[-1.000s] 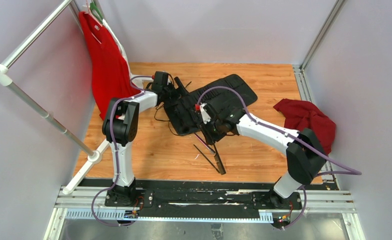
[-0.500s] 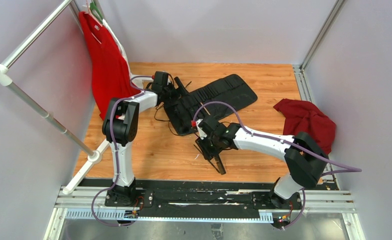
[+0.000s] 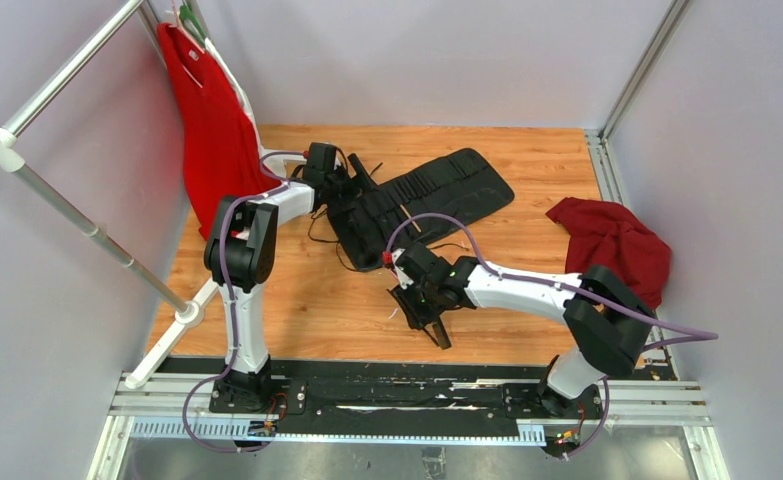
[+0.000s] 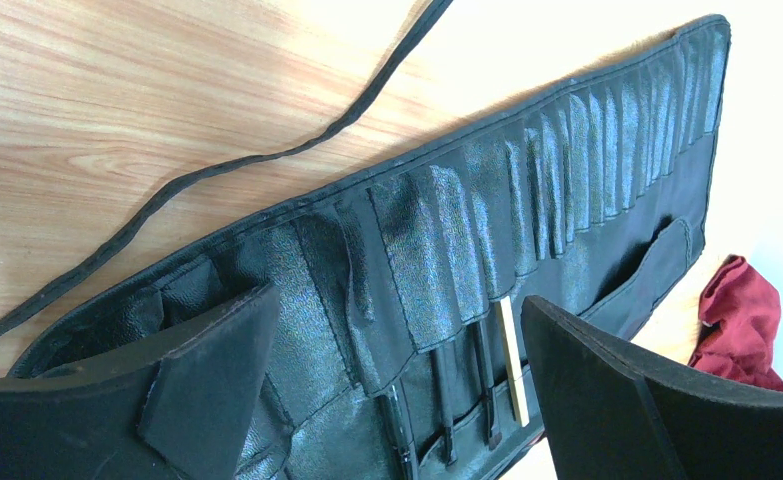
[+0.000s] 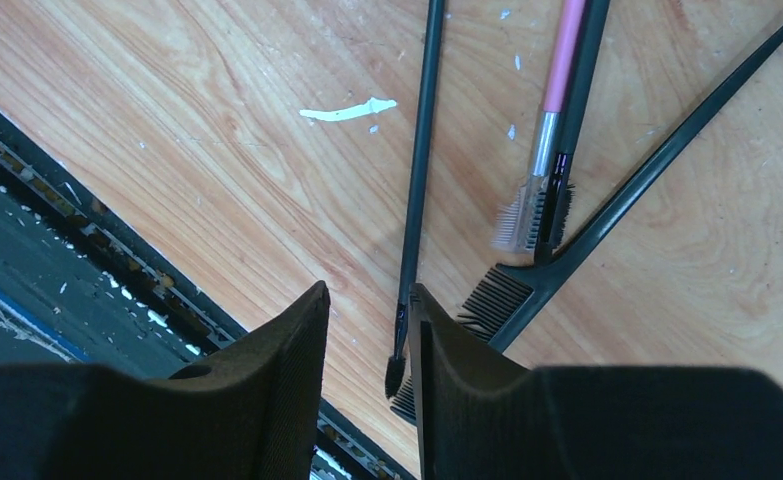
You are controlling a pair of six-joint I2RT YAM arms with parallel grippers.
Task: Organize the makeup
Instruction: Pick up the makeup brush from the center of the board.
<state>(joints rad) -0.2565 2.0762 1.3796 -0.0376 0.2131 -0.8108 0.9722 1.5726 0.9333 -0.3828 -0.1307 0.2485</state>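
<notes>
Hovering over the wooden table [image 5: 217, 120], your right gripper [image 5: 369, 300] showed only a narrow gap. The bristle tip of a thin black brush [image 5: 419, 170] lay in that gap; contact could not be confirmed. A pink brush [image 5: 559, 70] and a tail comb [image 5: 647, 170] lay alongside, near the black front rail [image 5: 57, 190]. Your left gripper [image 4: 399, 300] stood wide apart over the grained fabric roll [image 4: 447, 230], holding nothing, with a few slotted brushes [image 4: 467, 370] between its fingers.

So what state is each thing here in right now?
brush roll: unrolled flat, most slots empty.
tan brush: tucked in a slot.
pink brush: lying loose.
thin black brush: lying loose.
left gripper: open over the roll.
right gripper: narrowly open over thin black brush's tip.
red cloth: crumpled.
</notes>
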